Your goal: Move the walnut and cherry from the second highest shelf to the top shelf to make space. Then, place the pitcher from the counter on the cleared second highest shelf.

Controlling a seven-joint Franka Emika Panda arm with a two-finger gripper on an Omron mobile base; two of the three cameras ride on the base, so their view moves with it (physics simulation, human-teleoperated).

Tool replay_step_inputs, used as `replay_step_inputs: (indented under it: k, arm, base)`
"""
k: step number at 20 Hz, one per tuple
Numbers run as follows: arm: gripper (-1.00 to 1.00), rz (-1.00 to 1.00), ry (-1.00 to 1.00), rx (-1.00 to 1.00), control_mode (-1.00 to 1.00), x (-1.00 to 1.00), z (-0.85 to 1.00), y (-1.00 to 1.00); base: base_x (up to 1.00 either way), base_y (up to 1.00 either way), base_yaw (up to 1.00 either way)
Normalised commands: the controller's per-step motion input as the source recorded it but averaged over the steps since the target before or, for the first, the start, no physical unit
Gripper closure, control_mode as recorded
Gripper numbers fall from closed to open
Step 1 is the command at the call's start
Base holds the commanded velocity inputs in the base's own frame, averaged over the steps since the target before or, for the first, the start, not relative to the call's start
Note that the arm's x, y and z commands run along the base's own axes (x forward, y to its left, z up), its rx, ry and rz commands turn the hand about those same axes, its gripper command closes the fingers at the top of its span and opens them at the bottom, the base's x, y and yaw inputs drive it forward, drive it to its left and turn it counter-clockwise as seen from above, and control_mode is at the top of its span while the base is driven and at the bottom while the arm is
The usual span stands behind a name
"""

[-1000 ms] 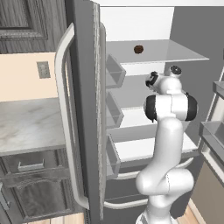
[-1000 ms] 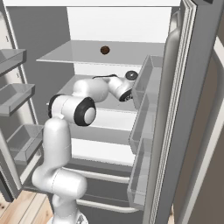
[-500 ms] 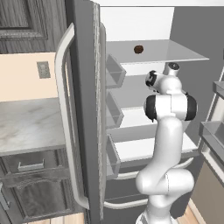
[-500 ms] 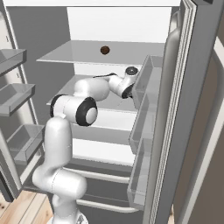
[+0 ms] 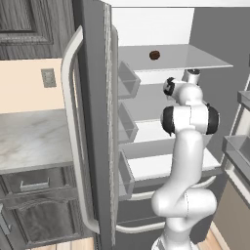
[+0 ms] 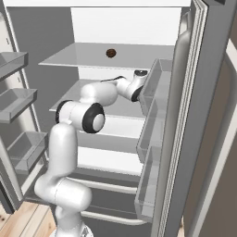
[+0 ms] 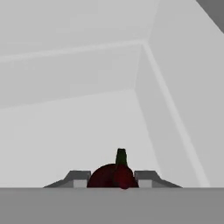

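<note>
Hand view: my fingers (image 7: 114, 180), wide a second ago, now pinch the cherry (image 7: 112, 176); arm (image 6: 99, 95) reaches across the second highest shelf (image 5: 146, 100).

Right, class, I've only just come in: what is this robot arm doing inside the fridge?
The white arm reaches into the open fridge at the second highest shelf. In the hand view its gripper is shut on the cherry, whose dark red body and stem sit between the two finger tips. The walnut already lies on the top shelf. So one item has been moved up, and the cherry is gripped but not yet on the top shelf.
</note>
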Motion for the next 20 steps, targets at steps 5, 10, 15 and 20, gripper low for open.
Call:
replay_step_inputs:
  k: [5, 10, 15, 20]
  arm:
    - [1.0, 0.01, 0.02, 0.0, -1.0, -0.28, -0.4, 0.07]
    - [1.0, 0.1, -0.04, -0.01, -1.0, -0.97, -0.16, 0.37]
    - [1.0, 0.14, -0.18, -0.08, -1.0, -1.0, 0.01, 0.68]
    - [1.0, 0.08, -0.31, -0.1, -1.0, -1.0, 0.28, 0.47]
  base:
    - [0.0, 0.0, 0.0]
    - [0.0, 0.0, 0.0]
    - [0.0, 0.0, 0.0]
    - [0.0, 0.0, 0.0]
